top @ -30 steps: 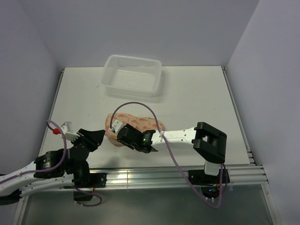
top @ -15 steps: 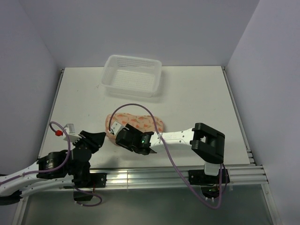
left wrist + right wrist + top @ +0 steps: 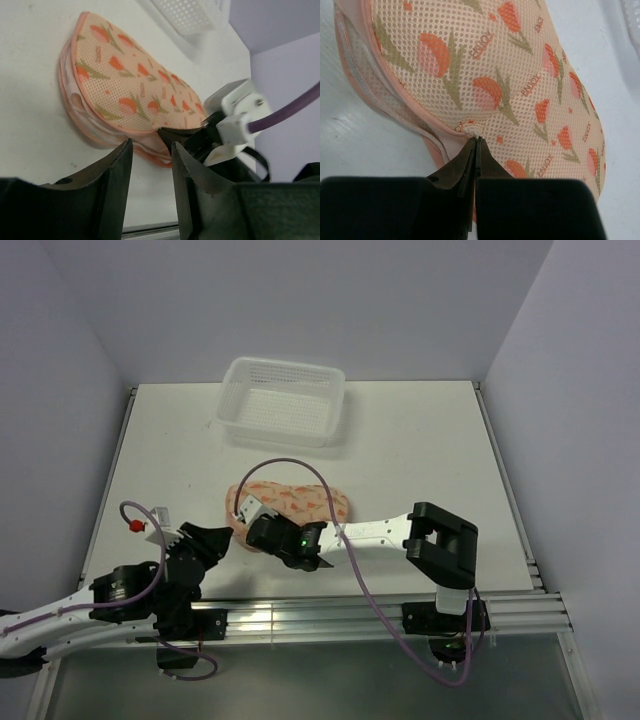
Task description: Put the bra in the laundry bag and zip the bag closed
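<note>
We find the right gripper (image 3: 476, 142) fully closed, its tips at a small nub on the edge seam of the laundry bag (image 3: 485, 65). The left gripper (image 3: 151, 146) stands half open and empty, just beside the bag's near edge. The bag lies on the worktop (image 3: 420, 460).

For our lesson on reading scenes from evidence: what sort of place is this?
Probably a robotics lab test cell, not a home laundry: a white tabletop boxed in by plain pale lilac walls, with black-and-white robot arms bolted to a metal rail.
</note>
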Robot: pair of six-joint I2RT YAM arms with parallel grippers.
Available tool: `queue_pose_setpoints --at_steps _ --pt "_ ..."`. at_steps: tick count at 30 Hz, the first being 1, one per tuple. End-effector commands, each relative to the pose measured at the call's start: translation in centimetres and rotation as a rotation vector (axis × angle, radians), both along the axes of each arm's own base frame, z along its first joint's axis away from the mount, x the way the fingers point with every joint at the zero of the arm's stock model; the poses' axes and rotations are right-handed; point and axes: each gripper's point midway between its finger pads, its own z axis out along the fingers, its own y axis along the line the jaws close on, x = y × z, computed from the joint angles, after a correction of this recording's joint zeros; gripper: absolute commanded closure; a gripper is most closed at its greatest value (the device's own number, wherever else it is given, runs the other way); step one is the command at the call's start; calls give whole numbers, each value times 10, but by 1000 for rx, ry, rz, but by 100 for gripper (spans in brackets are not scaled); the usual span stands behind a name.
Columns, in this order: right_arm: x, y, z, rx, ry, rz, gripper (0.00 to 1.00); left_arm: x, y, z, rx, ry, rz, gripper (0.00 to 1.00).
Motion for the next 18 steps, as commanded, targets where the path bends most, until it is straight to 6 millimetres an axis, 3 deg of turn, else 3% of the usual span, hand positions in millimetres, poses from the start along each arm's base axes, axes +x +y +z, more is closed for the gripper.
queue_pose_setpoints --at_steps 1,4,7,11,14,18 --pt "17 12 58 196 -61 -83 100 -3 -19 -11 -36 30 -48 56" --pt "24 11 82 336 -5 -100 100 -7 -32 -45 -22 91 -68 52" --pt "27 7 98 445 53 -118 100 -8 -49 -56 -61 110 -90 46" --pt "34 -1 109 529 117 -137 100 -3 -55 -78 -61 123 -51 41" --pt "38 -9 114 579 153 -154 100 5 -54 -79 -86 105 3 37" --pt "41 -15 122 672 221 -156 100 15 -55 -78 -151 75 32 42"
